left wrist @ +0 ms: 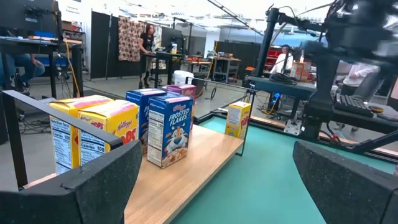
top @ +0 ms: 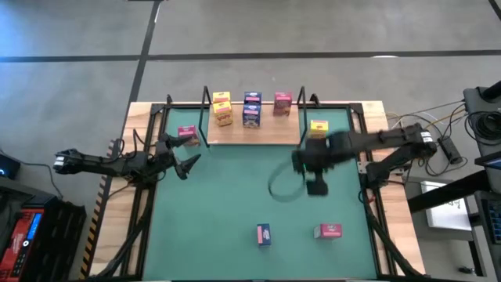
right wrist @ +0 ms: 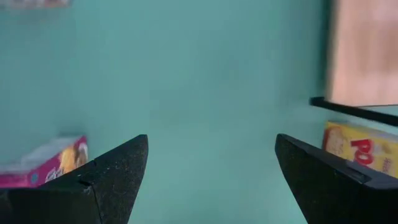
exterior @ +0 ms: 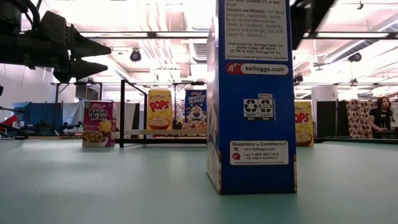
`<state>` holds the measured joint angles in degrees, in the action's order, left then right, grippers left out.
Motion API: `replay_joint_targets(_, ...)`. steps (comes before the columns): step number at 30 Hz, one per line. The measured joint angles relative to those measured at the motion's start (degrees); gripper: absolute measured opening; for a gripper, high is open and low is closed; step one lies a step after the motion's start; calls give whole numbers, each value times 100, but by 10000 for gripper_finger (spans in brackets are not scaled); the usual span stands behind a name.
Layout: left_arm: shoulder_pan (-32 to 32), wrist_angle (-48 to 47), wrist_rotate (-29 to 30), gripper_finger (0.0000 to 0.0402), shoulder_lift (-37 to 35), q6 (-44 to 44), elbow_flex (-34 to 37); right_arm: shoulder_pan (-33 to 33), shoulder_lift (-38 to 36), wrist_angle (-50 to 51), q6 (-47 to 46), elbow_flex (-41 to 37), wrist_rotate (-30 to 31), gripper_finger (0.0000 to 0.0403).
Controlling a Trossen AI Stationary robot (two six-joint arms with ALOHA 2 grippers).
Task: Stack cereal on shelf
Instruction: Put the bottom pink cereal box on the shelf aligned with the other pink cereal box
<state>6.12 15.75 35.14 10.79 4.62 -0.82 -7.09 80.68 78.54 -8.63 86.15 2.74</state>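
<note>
The shelf (top: 250, 131), a light wood board with black wire uprights, lies at the mat's far side. On it stand yellow (top: 222, 110), blue (top: 251, 110) and pink (top: 282, 103) cereal boxes. On the mat stand a pink box (top: 186, 133), a yellow one (top: 318, 128), a blue one (top: 264, 234) and another pink one (top: 328, 231). My right gripper (top: 315, 184) hangs open over the mat's right middle, pointing down, nothing between its fingers (right wrist: 211, 162). My left gripper (top: 184, 160) waits open and level at the left.
The green mat (top: 235, 196) has free room in its middle. Black frame bars (top: 149, 196) run along both sides of the table. In the low view the blue box (exterior: 252, 93) stands close to the near edge. A person (exterior: 380, 118) is in the room behind.
</note>
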Motion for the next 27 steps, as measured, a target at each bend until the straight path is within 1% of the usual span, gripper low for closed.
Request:
replay_joint_targets(3,1,0,2,400,1,0,0,-822,0,-7,-422,-303,405,341)
replay_joint_targets(6,-1,-1,0,400,0,0,0,-1549,3,-241,-1212,-585,634,341)
replay_joint_targets(10,0,0,1,400,-1,0,0,-2349,47,-608,-2151,-807,1411,341)
replay_joint_targets(12,-1,-2,0,400,1,0,0,-2626,55,-674,-2612,-851,1612,341)
replay_joint_targets(14,1,-2,0,400,-1,0,0,-2839,62,-744,-2954,-898,1635,341)
replay_joint_targets(17,-1,0,0,400,1,0,0,-3057,66,-784,-3031,-996,1601,341)
replay_joint_targets(18,1,-2,1,400,1,0,0,-3100,66,-800,-2968,-1027,1486,341)
replay_joint_targets(21,0,-2,0,400,1,0,0,-3217,69,-812,-3019,-1077,883,341)
replay_joint_targets(24,0,-2,0,400,1,0,0,-3333,70,-890,-3332,-1077,636,341)
replay_joint_targets(27,-1,-1,0,400,1,0,0,-3406,70,-1023,-3385,-1077,430,341)
